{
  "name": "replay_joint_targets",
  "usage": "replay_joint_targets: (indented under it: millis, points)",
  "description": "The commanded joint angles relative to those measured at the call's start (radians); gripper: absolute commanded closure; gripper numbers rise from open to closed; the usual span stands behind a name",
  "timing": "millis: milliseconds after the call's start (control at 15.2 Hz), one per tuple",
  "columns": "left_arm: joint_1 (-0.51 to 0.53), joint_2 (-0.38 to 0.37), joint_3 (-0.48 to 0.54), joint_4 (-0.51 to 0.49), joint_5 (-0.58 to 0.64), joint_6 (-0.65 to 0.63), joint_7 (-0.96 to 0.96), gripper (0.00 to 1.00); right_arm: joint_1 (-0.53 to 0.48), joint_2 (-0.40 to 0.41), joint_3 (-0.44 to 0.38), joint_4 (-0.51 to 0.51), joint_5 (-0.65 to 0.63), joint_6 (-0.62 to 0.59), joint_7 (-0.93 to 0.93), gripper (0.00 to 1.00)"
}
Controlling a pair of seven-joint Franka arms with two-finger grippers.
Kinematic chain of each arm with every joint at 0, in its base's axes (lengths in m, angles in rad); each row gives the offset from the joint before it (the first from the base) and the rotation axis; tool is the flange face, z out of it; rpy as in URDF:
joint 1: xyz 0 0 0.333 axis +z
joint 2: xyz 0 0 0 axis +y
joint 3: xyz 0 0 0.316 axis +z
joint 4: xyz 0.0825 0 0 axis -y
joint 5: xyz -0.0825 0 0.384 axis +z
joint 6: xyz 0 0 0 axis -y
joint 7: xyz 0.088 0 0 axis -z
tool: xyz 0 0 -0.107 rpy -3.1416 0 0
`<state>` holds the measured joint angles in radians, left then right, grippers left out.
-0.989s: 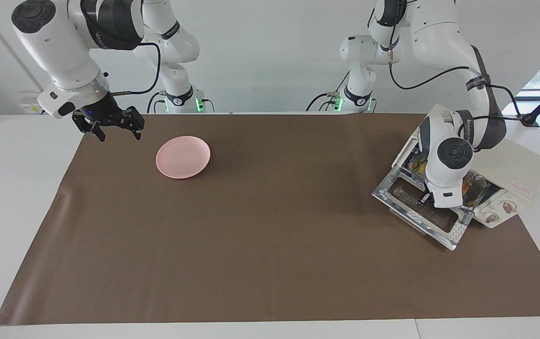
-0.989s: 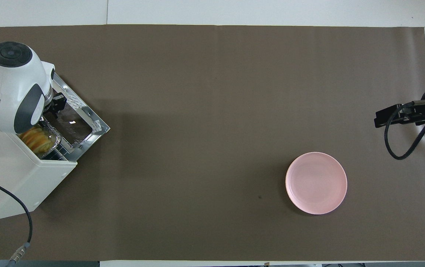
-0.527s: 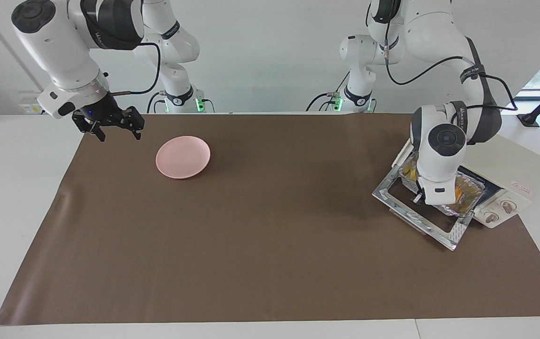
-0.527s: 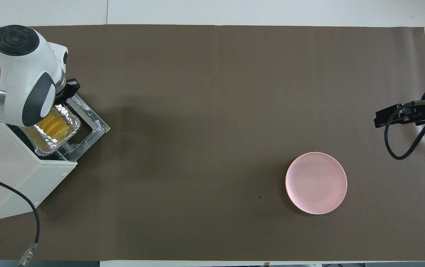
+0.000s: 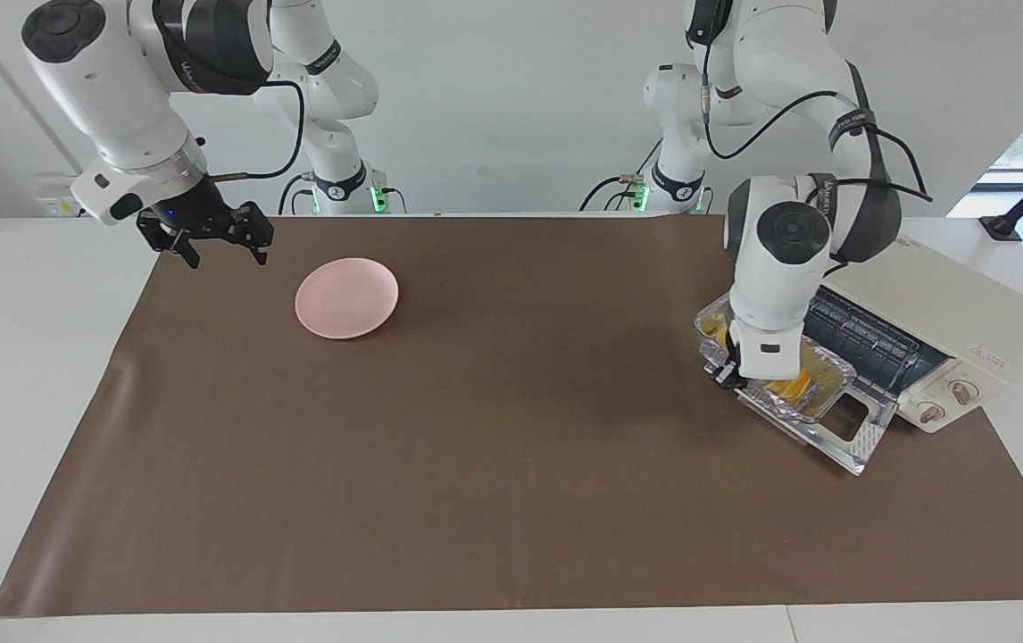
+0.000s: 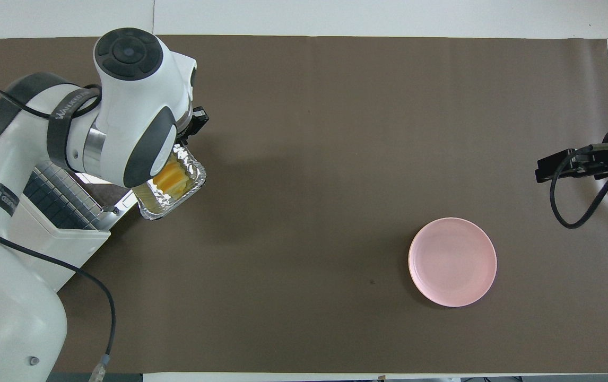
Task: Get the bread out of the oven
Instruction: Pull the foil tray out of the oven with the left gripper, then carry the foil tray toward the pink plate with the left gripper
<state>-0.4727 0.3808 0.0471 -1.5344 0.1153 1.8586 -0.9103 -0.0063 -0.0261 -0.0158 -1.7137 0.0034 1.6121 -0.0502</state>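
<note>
Tipping is the main risk. Nearest the robots at the left arm's end of the table, the cream-white boxy toaster oven (image 5: 940, 308) stands open with its wire rack (image 5: 869, 339) bare, and its glass-windowed drop-down door (image 5: 860, 429) lies flat in front of it. A low carry could catch the door's frame and jolt the load.

Over that door's outer edge, the left gripper (image 5: 726, 373) is pinched tight on one end rim of the crinkled silver foil tray (image 5: 819, 393). The rest of the tray juts out unsupported. Thin foil gripped at one end will likely bend or tear, and the tray could sag so that its load slides out. I cannot tell whether the tray's underside touches the door.

The small golden-yellow ridged loaf of bread (image 6: 168, 178) lies lengthwise inside the tray, clear of the oven's cavity. It is partly hidden under the arm's wrist. What shows is glossy, orange-yellow, with slice-like ridges across it, sitting low between the foil walls.

The round pink plate (image 5: 346, 297) is well apart on the brown table cloth (image 5: 511, 446), toward the right arm's end. The right gripper (image 5: 217, 241) waits beside it with its fingers spread wide, holding nothing.
</note>
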Motion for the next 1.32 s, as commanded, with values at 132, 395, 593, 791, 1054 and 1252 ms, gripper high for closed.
replay_joint_targets:
  millis: [132,395,593,791,1054,1252]
  points:
    - [-0.119,0.016,0.011,0.063,-0.104,-0.019,-0.019,1.00,-0.012,-0.008,0.010,0.000,-0.019,-0.009,-0.017,0.00]
    - [-0.201,0.018,0.010,0.057,-0.167,0.103,-0.019,1.00,-0.012,-0.008,0.010,0.000,-0.017,-0.009,-0.017,0.00]
    - [-0.259,0.018,0.008,0.046,-0.177,0.149,-0.015,1.00,-0.012,-0.008,0.010,0.000,-0.017,-0.009,-0.019,0.00]
    - [-0.325,0.018,0.010,0.027,-0.167,0.226,0.123,1.00,-0.012,-0.008,0.010,0.000,-0.019,-0.011,-0.019,0.00]
    - [-0.397,0.021,0.011,0.022,-0.108,0.243,0.163,1.00,-0.012,-0.008,0.010,0.000,-0.019,-0.011,-0.019,0.00]
    - [-0.451,0.056,0.010,0.022,-0.022,0.261,0.186,1.00,-0.012,-0.008,0.010,0.000,-0.019,-0.009,-0.019,0.00]
